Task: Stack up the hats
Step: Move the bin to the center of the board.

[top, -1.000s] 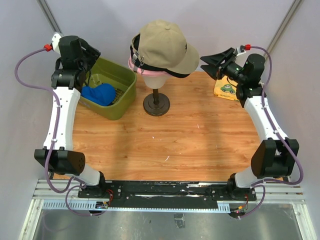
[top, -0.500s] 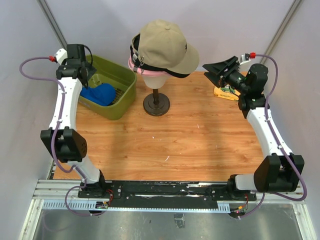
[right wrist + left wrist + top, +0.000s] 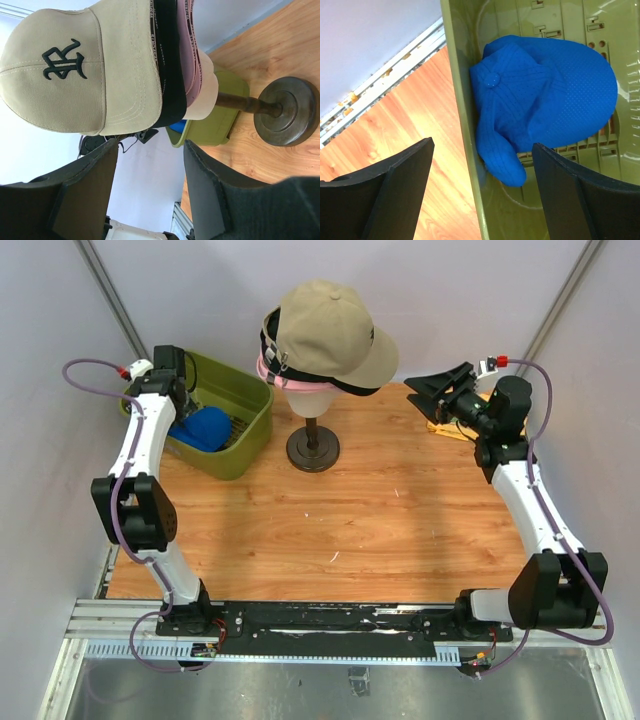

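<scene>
Top external view: a rectangular table of orange-brown wood-grain boards (image 3: 350, 520) stands between plain pale walls (image 3: 450, 280), with a slotted metal rail (image 3: 340, 625) along its near edge.

One olive-green rigid plastic bin (image 3: 245, 435), rectangular and with a slotted floor, sits at the far left of the table. Inside it lies one bright blue perforated-mesh cap (image 3: 545, 95) with a fabric button on its crown. The cap rests against the bin's near wall and is apart from the others.

At far centre stands one smooth cream mannequin head (image 3: 305, 398) on a thin post with a round dark wooden base (image 3: 313, 450). The caps are stacked on this head. A beige cotton cap (image 3: 65, 65) with dark embroidered letters is on top. Under it is a black layer (image 3: 170, 100) edged with lettered tape, and I cannot tell how many caps it holds. A pink cap (image 3: 192, 65) lies lowest.

The two white arms end in black fingers. The left gripper (image 3: 482, 145) hangs over the bin's wall and the blue cap, its jaws spread wide with nothing held. The right gripper (image 3: 150, 145) is raised beside the stacked caps and faces them. Its jaws are partly apart and hold nothing.

Beneath the right gripper lies one flat yellow item (image 3: 450, 430), mostly hidden.
</scene>
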`<state>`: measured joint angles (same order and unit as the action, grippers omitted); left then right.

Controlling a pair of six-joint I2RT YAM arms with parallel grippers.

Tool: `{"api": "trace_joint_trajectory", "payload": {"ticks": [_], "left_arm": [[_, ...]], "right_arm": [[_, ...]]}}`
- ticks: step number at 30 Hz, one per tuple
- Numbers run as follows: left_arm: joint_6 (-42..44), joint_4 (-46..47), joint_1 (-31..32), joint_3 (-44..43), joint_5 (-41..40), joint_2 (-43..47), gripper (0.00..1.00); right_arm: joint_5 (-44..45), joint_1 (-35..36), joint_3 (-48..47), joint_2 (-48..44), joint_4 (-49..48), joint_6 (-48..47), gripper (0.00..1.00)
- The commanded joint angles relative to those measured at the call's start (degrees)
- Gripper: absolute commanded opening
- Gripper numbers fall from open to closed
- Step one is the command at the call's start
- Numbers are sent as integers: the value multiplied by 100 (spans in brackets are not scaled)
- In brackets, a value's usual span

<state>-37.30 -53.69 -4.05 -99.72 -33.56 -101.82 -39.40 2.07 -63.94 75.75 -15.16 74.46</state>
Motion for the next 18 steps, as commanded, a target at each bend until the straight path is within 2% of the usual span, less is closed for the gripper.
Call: {"api": "trace_joint_trajectory", "payload": {"ticks": [1, 18], "left_arm": [[259, 44, -17, -15, -476, -135, 85], [840, 570, 214, -44, -844, -516, 85]], "right_arm": [[-47, -48, 83, -163, -179, -159, 56], [-49, -48, 279, -127, -284, -212, 56]]}}
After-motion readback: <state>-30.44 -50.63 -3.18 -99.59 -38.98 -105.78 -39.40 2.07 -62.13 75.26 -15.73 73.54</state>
